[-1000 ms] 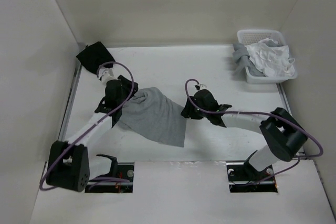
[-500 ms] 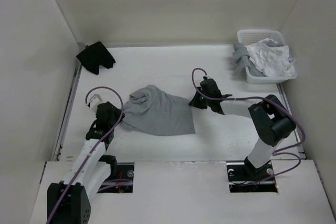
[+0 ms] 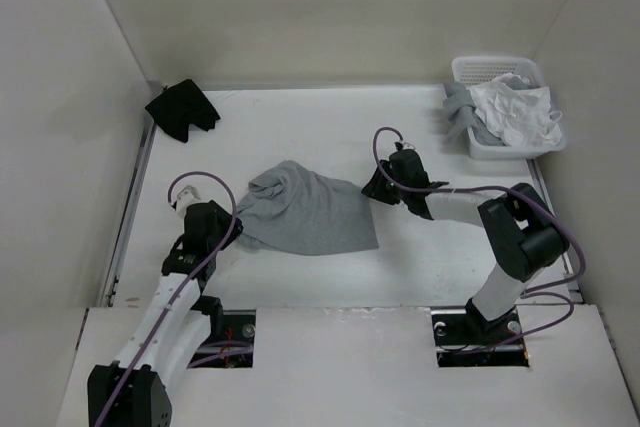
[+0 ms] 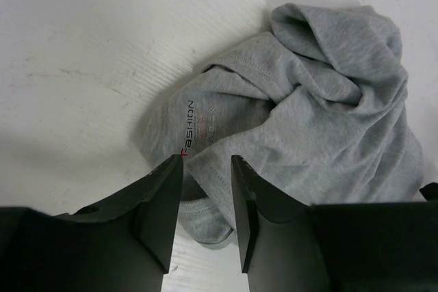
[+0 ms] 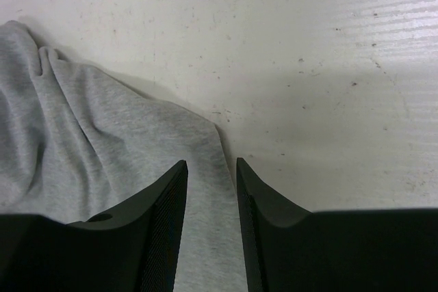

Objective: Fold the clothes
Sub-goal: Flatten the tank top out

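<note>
**A:** Well, what could go wrong from here?

**B:** Mostly a bad grab. The top (image 3: pixel 310 215) lies rumpled on the table (image 3: pixel 300 127) between the two grippers, with a thick fold heaped beyond the left fingertips. The left gripper (image 4: pixel 205 165) has its fingers spread, with the hem in the gap and nothing pinched. If it closes there, I think it could catch two layers at once and the rumple would get folded in.

**A:** And the other side?

**B:** The right gripper (image 5: pixel 211 165) is spread too and holds nothing. One thin edge of the top runs into its gap, and there is bare table beyond its right finger. Cloth fills most of that gap, but it could slip out or the fingers could scrape the table. If only one side holds, a pull would probably drag the whole top instead of flattening it.

**A:** Anything to aim by?

**B:** The print (image 4: pixel 190 124) sits just ahead of the left finger, so that end looks like the neck.

**A:** How do the arms sit?

**B:** The left arm (image 3: pixel 175 287) reaches forward from its base, wrist low, with the fingers pointing at the top's near-left edge. The right arm (image 3: pixel 470 209) is bent sharply at the elbow. Its forearm stretches across to the top's far-right corner, low over the table.
</note>
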`<state>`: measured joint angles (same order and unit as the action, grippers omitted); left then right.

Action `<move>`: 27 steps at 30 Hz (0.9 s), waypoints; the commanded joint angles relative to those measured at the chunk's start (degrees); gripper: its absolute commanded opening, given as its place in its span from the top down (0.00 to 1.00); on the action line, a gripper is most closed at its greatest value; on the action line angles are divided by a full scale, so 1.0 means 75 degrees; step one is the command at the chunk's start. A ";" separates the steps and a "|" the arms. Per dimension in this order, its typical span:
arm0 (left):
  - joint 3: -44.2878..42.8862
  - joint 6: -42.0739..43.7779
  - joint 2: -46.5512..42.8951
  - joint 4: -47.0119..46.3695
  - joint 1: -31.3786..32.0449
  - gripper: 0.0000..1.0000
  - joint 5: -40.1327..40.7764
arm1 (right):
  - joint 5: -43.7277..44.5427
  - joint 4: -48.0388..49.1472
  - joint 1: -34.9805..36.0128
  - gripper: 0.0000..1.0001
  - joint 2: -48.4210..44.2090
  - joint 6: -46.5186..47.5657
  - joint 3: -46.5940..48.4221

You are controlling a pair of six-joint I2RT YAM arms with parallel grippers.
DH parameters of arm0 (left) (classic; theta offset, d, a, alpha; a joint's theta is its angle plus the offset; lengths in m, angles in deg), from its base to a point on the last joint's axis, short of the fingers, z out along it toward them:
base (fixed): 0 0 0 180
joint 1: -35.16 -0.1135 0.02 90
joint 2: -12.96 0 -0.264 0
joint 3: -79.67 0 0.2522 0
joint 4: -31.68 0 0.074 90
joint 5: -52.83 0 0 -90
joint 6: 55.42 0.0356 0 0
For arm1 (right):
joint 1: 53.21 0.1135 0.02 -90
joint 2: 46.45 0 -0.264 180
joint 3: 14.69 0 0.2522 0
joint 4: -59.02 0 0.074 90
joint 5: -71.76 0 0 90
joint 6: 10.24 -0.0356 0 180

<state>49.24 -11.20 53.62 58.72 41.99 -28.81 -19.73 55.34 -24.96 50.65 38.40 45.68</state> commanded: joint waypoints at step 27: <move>0.0488 -0.0119 0.0460 -0.1536 -0.0120 0.82 -0.0189 | -0.0445 0.1010 0.0341 0.62 -0.0372 0.0019 -0.0273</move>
<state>52.41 -12.54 57.01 51.11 41.56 -29.90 -22.79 59.50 -23.14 50.63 38.53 44.93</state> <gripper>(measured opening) 0.174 0.384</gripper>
